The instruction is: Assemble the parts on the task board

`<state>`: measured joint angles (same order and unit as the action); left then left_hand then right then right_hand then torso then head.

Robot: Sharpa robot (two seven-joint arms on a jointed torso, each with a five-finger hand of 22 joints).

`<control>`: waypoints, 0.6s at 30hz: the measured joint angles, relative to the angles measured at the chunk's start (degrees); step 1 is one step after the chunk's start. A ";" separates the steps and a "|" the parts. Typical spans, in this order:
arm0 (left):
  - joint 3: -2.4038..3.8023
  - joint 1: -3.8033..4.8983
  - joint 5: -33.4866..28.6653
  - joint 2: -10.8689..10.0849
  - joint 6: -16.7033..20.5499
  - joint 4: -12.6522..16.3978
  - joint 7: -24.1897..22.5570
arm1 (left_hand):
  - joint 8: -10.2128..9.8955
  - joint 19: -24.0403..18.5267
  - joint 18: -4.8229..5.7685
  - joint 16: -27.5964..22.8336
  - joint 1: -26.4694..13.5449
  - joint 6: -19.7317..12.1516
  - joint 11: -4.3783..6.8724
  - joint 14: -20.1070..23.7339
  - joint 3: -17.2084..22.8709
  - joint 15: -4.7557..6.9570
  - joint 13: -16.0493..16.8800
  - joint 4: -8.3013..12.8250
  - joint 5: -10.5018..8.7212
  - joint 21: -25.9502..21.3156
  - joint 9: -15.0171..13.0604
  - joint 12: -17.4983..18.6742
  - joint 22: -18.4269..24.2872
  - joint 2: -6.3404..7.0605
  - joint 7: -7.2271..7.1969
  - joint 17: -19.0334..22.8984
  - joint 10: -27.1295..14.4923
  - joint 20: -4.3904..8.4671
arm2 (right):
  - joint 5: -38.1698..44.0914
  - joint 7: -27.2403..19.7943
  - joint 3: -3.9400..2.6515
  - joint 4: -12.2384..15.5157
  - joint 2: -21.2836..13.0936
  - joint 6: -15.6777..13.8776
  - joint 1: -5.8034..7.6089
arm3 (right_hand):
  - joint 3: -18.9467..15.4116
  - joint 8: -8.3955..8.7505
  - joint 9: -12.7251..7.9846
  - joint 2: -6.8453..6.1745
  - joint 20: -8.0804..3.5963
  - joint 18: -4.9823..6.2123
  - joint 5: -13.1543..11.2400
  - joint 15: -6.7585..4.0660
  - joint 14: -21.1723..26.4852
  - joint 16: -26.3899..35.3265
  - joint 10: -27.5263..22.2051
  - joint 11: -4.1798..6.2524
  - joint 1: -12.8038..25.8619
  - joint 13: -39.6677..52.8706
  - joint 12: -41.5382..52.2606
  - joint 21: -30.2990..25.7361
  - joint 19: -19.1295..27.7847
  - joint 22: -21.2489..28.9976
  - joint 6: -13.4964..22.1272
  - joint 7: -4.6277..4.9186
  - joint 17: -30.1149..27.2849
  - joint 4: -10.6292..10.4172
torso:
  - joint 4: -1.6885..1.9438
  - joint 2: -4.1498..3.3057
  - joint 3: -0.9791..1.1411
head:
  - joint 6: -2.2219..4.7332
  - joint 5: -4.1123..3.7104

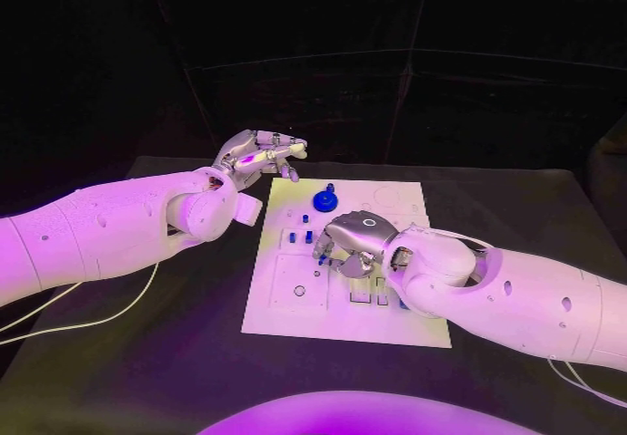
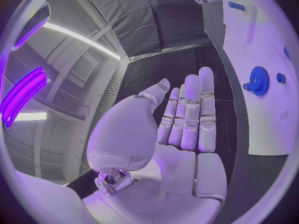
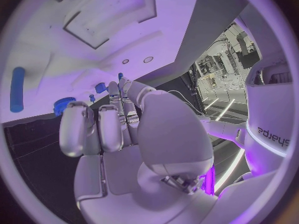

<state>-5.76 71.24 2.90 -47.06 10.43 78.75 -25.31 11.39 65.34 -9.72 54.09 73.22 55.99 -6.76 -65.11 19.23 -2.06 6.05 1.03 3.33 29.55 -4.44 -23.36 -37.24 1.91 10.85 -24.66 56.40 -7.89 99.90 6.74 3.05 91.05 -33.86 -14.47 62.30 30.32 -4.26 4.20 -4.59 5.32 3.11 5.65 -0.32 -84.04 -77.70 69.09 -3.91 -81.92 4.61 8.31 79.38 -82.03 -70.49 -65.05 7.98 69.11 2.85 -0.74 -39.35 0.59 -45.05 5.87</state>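
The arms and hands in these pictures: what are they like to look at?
Both arms are bulky, smooth white shells with small round holes. Each ends in a silver metal hand, the left hand and the right hand, with jointed fingers and pale pads. Thin white cables trail from the arms. A "sharpa" marking appears on the white body.

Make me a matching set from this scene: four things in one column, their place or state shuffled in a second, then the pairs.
1. left hand
2. right hand
3. blue gear
4. task board

A. white, flat on the black table
B. stands near the board's far edge
C. off the board's far left corner, fingers straight, holding nothing
D. over the board's middle, fingers curled

Pairs: 1-C, 2-D, 3-B, 4-A
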 measured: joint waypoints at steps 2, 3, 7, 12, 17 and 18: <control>0.00 0.00 0.00 0.03 -0.03 0.00 0.00 | 0.00 0.00 0.00 0.22 0.00 0.00 0.20 0.00 0.00 0.00 0.00 0.00 0.00 0.00 0.00 -0.33 0.06 0.00 0.00 0.07 -0.20 0.00 | 0.15 0.00 0.22 -0.13 0.20 0.24 -0.12 | 0.00 0.01 0.00 0.00 0.00 0.00 0.00 0.00 0.00 0.00 0.00 0.00 0.00 0.00 0.00 0.00 0.00 0.00 0.00 0.00 0.00 0.00 | 0.00 0.01 0.00 | -0.12 0.07; 0.00 0.00 0.00 0.05 -0.05 0.00 0.00 | 0.00 0.00 0.00 0.22 0.00 0.00 0.20 0.00 0.00 0.00 0.00 0.00 0.00 0.00 0.00 -0.34 0.06 0.00 0.00 0.07 -0.21 0.00 | 0.23 0.00 0.29 -0.20 0.31 0.34 -0.19 | 0.00 0.05 0.00 0.00 0.00 0.00 0.00 0.00 0.00 0.00 0.00 0.00 0.00 0.00 0.00 0.00 0.00 0.00 0.00 0.00 0.00 0.00 | 0.00 0.00 0.00 | -0.13 0.12; 0.00 0.00 0.00 0.09 -0.12 -0.03 0.02 | 0.00 0.00 0.00 0.22 0.00 0.00 0.20 0.00 0.00 0.00 0.00 0.00 0.00 0.00 0.00 -0.34 0.06 0.00 0.00 0.06 -0.21 0.00 | 0.54 0.00 0.45 -0.35 0.72 0.77 -0.41 | 0.00 0.06 -0.02 0.00 0.00 0.00 0.00 0.00 0.00 0.00 0.00 0.00 0.00 0.00 0.00 0.00 0.00 0.00 0.00 0.00 0.00 0.00 | -0.01 0.01 0.00 | -0.30 0.31; 0.00 0.00 -0.01 0.11 -0.17 -0.07 0.03 | 0.00 0.00 0.00 0.22 0.00 0.00 0.20 0.00 0.00 0.00 0.00 0.00 0.00 0.00 0.00 -0.34 0.06 0.00 0.00 0.06 -0.20 0.00 | 0.82 -0.01 0.56 -0.62 1.07 1.12 -0.70 | -0.01 0.12 -0.05 0.00 0.00 0.00 0.00 0.00 0.00 0.00 0.00 0.00 0.00 0.00 0.00 0.00 0.00 -0.01 0.01 -0.01 -0.01 0.00 | -0.01 0.01 0.00 | -0.49 0.40; 0.00 0.00 -0.01 0.13 -0.22 -0.08 0.07 | -0.01 0.00 0.00 0.22 0.00 0.00 0.20 0.00 0.00 0.00 0.00 0.00 0.00 0.00 0.00 -0.34 0.05 0.00 0.00 0.06 -0.20 0.00 | 0.99 -0.03 0.58 -1.33 1.39 1.29 -0.77 | -0.01 0.13 -0.02 -0.01 0.00 0.00 0.00 0.00 0.00 0.00 0.00 0.00 -0.01 -0.02 0.00 0.00 0.00 0.00 0.01 -0.01 -0.01 0.00 | -0.01 0.01 0.00 | -0.58 0.49; 0.00 0.00 -0.01 0.14 -0.23 -0.08 0.07 | 0.00 0.00 0.00 0.22 0.00 0.00 0.20 0.00 0.00 0.00 0.00 0.00 0.00 0.00 0.00 -0.34 0.05 0.00 0.00 0.06 -0.20 0.00 | 1.02 -0.03 0.58 -1.44 1.47 1.29 -0.77 | -0.01 0.14 -0.01 -0.01 0.00 0.00 0.00 0.00 0.00 0.00 0.00 -0.01 -0.01 -0.03 0.00 0.00 0.00 -0.01 0.02 -0.01 -0.01 0.00 | -0.01 0.00 0.00 | -0.58 0.51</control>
<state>-5.77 71.23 2.90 -46.92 10.20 78.67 -25.24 11.39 65.34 -9.72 54.32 73.22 55.99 -6.55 -65.11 19.23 -2.06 6.05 1.03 3.33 29.56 -4.44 -23.70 -37.18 1.91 10.85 -24.60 56.20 -7.89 100.92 6.70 3.63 89.61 -32.39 -13.18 61.53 30.31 -4.12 4.19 -4.60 5.32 3.11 5.65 -0.31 -84.04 -77.70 69.09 -3.91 -81.93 4.58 8.31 79.38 -82.03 -70.49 -65.04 7.97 69.10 2.85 -0.75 -39.35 0.59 -45.64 6.38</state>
